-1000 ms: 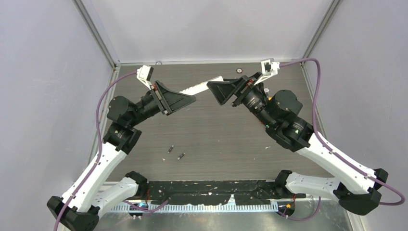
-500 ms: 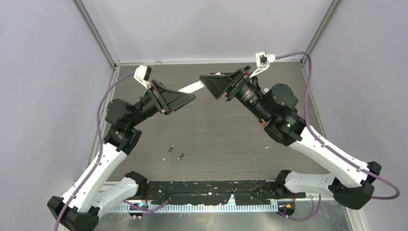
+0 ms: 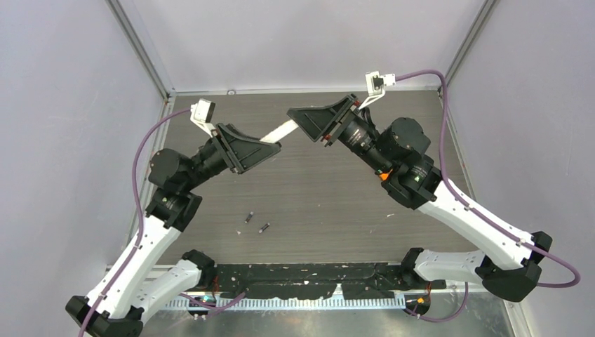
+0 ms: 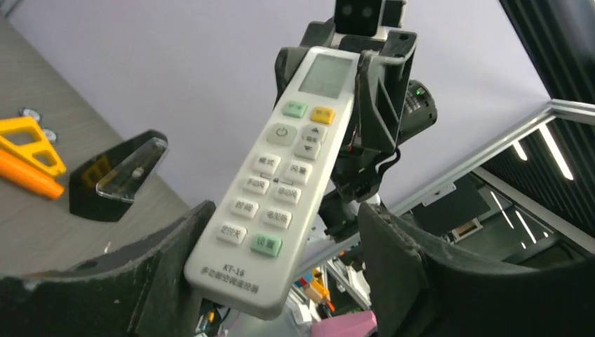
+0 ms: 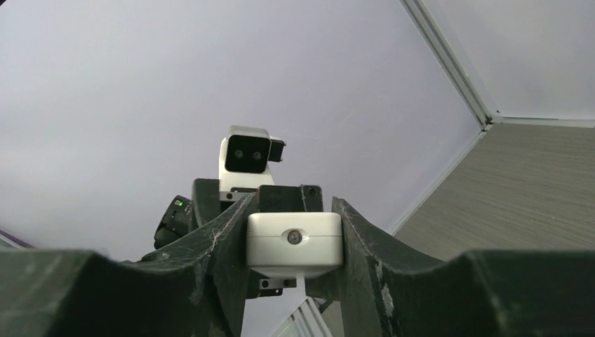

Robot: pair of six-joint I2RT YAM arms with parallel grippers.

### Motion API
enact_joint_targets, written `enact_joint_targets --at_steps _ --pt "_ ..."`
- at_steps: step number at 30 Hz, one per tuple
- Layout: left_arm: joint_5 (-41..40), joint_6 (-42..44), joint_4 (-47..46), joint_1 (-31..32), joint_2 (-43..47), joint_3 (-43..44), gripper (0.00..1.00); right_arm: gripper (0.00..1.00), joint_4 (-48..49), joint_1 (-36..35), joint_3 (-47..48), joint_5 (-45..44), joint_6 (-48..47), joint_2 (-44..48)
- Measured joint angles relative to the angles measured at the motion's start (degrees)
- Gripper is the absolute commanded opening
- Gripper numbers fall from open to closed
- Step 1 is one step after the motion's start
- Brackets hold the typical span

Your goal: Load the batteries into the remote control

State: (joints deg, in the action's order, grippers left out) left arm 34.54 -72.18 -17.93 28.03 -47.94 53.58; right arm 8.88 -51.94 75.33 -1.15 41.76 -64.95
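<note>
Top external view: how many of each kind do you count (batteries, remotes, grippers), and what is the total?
batteries: 2
remote control: 1
grippers, the left gripper and the right gripper: 2
Total: 5

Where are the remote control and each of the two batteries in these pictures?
remote control (image 4: 281, 184), left wrist view, on its button face.
left battery (image 3: 248, 218), top external view, on its dark middle.
right battery (image 3: 264, 227), top external view, on its dark middle.
</note>
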Motion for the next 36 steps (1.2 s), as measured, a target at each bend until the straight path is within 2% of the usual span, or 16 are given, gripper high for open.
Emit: enact_joint_targets --at_steps 5,15,19,23,28,36 --pt "0.1 10.1 7.3 0.0 2.2 0.3 0.93 0.3 -1.9 1.1 1.2 0.9 0.3 -0.8" --pt "0.2 31.8 24.9 -0.1 1.5 4.3 0.99 0.28 -9.4 4.4 2.3 6.6 -0.1 -0.8" --pt "2.2 41.9 32.1 -0.3 0.8 8.9 1.0 0.28 -15.4 4.8 3.7 10.1 -3.2 -1.1" --pt "5.5 48.6 34.1 -0.3 0.7 10.9 1.0 0.28 -20.7 4.8 6.0 14.4 -8.1 -2.1" --pt "9.5 49.1 32.6 -0.3 -0.9 10.8 0.99 0.27 -23.9 4.8 7.9 22.8 -13.1 -3.6" --pt "20.4 35.9 18.9 -0.4 -8.7 8.5 0.91 0.27 -24.3 4.8 8.4 32.7 -17.3 -4.2"
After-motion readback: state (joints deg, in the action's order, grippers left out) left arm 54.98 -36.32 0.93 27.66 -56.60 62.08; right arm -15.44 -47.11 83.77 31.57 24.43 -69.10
